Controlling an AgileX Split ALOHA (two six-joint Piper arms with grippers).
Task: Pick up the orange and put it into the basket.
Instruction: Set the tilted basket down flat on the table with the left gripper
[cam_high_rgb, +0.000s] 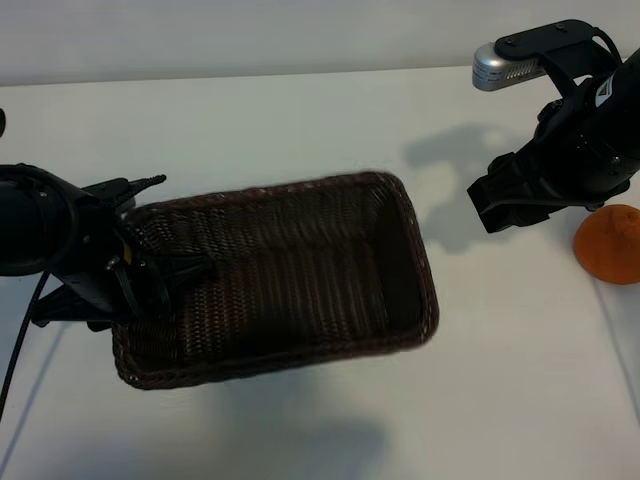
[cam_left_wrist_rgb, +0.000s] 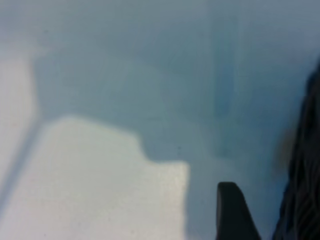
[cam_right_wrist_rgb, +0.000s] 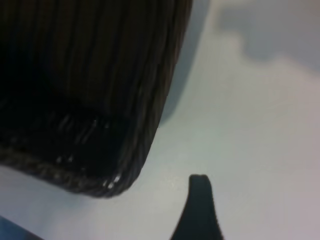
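Observation:
The dark brown wicker basket lies in the middle of the white table, slightly askew. My left gripper is at its left end, its jaws closed on the left wall. In the left wrist view one black finger stands beside the wicker. The orange sits on the table at the far right, apart from the basket. My right gripper hovers open and empty between basket and orange, just left of the fruit. One right finger shows over bare table beside the basket corner.
The white table runs back to a pale wall. A silver and black camera mount sticks out above the right arm. A black cable hangs from the left arm at the near left.

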